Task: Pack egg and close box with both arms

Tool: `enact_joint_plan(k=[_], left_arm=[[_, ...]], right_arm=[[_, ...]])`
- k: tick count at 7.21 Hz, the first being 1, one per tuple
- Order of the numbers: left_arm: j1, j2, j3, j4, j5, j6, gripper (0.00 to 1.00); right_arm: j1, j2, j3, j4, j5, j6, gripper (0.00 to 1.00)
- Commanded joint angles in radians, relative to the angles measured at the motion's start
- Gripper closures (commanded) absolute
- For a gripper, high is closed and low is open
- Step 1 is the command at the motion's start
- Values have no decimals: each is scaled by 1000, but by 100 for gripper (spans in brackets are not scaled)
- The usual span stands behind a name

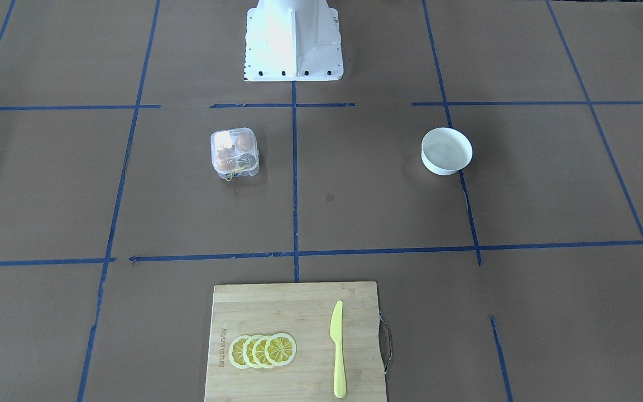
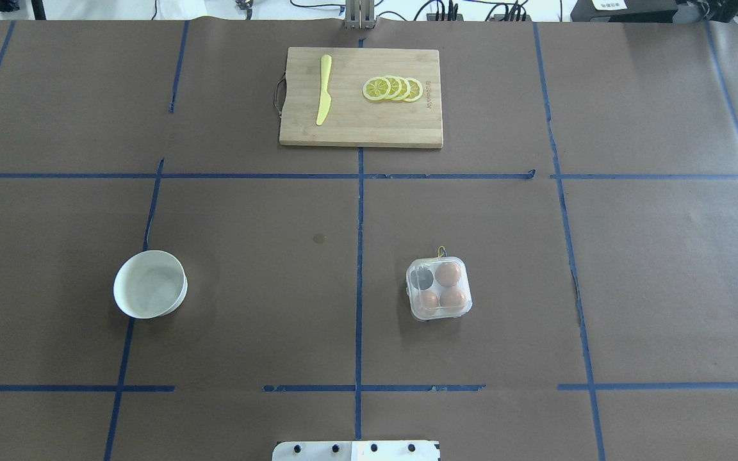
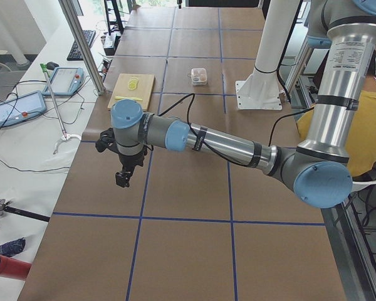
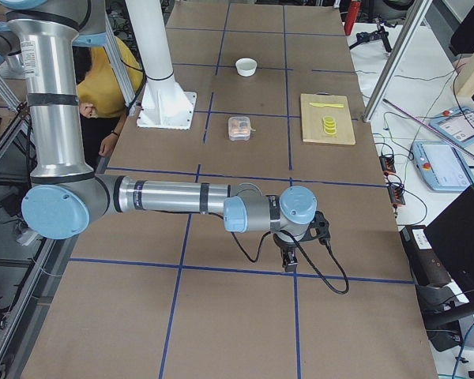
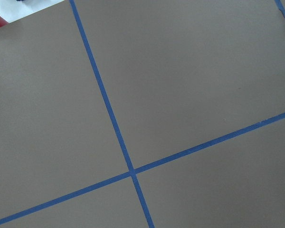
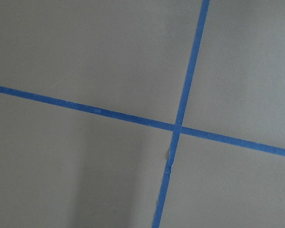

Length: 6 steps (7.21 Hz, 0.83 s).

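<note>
The clear box (image 2: 439,289) stands on the brown table right of centre in the overhead view, its lid lying down over the cells. Three orange-brown eggs fill three cells, one of them at the far right (image 2: 448,273); the fourth cell looks empty. A yellow string hangs at its far edge. The box also shows in the front view (image 1: 234,152). My left gripper (image 3: 121,179) hangs over bare table far from the box, seen only in the left side view. My right gripper (image 4: 288,260) hangs likewise in the right side view. I cannot tell whether either is open or shut.
A white bowl (image 2: 150,283) sits on the left of the table, empty. A wooden cutting board (image 2: 305,131) at the far edge carries a yellow knife (image 2: 323,89) and lemon slices (image 2: 393,89). The white base pedestal (image 1: 292,42) stands at the near edge.
</note>
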<state>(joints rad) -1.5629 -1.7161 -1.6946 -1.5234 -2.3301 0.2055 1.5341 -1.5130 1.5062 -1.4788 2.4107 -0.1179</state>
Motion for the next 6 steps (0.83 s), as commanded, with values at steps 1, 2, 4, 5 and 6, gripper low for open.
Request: enact_joint_plan(k=[1,2,4,5,6], left_arm=[[0,18,1,0,0,0,0],[0,19,4,0,0,0,0],[1,23,36,2,2,-1,0],[1,24,114,2,2,0,0],[0,23,140,3,2,0,0]], right_arm=[[1,-16,-1,0,2,1,0],[1,-24,-1,0,-1,1,0],[1,-30,-1,0,-2,3,0],[0,-41,-1,0,-1,1,0],[1,-44,-1,0,-1,3,0]])
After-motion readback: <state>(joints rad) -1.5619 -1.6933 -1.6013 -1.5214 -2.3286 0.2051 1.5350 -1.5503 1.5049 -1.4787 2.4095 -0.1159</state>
